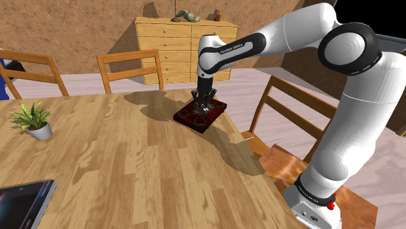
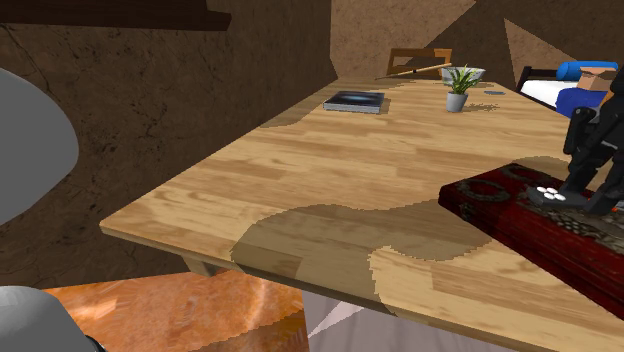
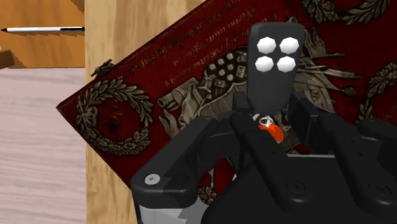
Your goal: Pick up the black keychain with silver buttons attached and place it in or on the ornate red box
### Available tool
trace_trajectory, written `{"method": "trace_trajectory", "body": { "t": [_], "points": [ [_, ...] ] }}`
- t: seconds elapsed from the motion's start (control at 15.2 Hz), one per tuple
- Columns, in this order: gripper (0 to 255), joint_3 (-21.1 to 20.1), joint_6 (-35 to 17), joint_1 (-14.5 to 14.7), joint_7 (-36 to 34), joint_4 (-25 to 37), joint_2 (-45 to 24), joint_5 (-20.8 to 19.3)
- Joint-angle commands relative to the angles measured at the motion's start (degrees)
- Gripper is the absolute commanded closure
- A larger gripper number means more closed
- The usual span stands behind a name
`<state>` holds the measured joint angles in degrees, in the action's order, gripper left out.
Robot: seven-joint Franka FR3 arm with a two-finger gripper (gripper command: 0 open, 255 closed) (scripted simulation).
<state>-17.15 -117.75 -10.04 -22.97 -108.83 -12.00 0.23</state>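
Note:
The ornate red box (image 1: 189, 118) (image 2: 500, 205) (image 3: 127, 108) lies flat near the table's far edge in the shoulder view, its lid covered in embossed wreaths and crests. A black keychain (image 3: 273, 57) (image 2: 549, 193) (image 1: 205, 110) with several white buttons rests face up on that lid, a small ring and red tag at its near end. My gripper (image 3: 273, 111) (image 1: 203, 104) (image 2: 590, 198) stands straight above the box, its fingers (image 3: 242, 118) pressed against both sides of the keychain's near end.
A potted plant (image 1: 32, 120) and a dark book (image 1: 23, 202) sit on the wooden table (image 1: 130, 169) toward the shoulder view's left. Chairs (image 1: 280, 130) ring the table, and a dresser (image 1: 185, 49) stands behind. A pen (image 3: 44, 29) lies past the box.

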Motion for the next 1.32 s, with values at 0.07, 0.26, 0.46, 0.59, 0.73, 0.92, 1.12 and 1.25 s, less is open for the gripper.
{"method": "trace_trajectory", "body": {
  "t": [0.07, 0.26, 0.46, 0.59, 0.73, 0.92, 1.12, 1.25],
  "points": [
    [255, 0.0, 0.0, 0.0, 0.0, 0.0, 0.0, 0.0],
    [0, 0.0, 0.0, 0.0, 0.0, 0.0, 0.0, 0.0],
    [0, 0.0, 0.0, 0.0, 0.0, 0.0, 0.0, 0.0],
    [0, 0.0, 3.6, -0.2, 0.2, 2.5, 1.2, 0.4],
    [0, 0.0, 6.8, -0.3, 0.4, 5.0, 2.0, 0.6],
    [0, 0.0, 6.8, -0.3, 0.4, 5.0, 2.0, 0.6],
    [0, 0.0, 6.8, -0.3, 0.4, 5.0, 2.0, 0.6],
    [0, 0.0, 6.8, -0.3, 0.4, 5.0, 2.0, 0.6]
  ]
}}
